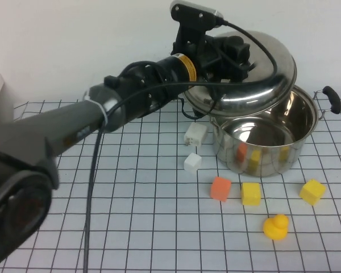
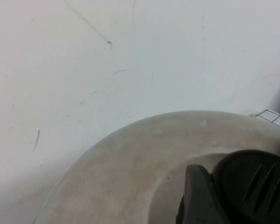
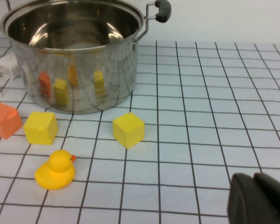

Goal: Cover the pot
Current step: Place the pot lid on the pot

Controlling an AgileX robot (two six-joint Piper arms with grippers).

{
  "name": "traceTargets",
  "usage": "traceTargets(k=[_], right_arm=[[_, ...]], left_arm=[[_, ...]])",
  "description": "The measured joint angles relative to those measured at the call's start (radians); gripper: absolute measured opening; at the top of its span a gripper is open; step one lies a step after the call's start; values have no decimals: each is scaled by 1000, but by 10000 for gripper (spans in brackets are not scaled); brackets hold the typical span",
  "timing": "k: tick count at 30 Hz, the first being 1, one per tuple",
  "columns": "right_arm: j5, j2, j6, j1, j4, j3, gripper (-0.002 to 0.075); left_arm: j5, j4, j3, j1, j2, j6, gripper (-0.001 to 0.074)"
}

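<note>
Left gripper (image 1: 238, 57) clamps tilted lid (image 1: 261, 85) over upright, open-mouthed pot (image 1: 267, 142); right gripper (image 3: 259, 198) low.

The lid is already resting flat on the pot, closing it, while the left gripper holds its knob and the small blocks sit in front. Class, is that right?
Not quite. In the high view the lid is tilted above the pot, whose mouth is open. The left gripper does hold it at the knob; blocks lie in front. The right gripper hangs low over the table, apart.

On the gridded bench (image 1: 131, 227): two white blocks (image 1: 194, 135), an orange block (image 1: 220, 188), two yellow blocks (image 1: 250, 193), and a yellow rubber duck (image 1: 276, 227) nearest the viewer, all apart.
</note>
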Motion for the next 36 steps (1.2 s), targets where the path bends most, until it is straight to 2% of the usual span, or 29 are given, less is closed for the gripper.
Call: traceTargets(k=[7, 16, 24, 36], right_arm=[[0, 0, 0, 0, 0, 0, 9], [0, 0, 0, 0, 0, 0, 9], [0, 0, 0, 0, 0, 0, 9], [0, 0, 0, 0, 0, 0, 9]], left_arm=[[-45, 8, -162, -7, 150, -2, 331], [-68, 139, -308, -44, 271, -2, 331], [-69, 201, -334, -57, 347, 5, 331], [-129, 168, -345, -70, 385, 150, 331]])
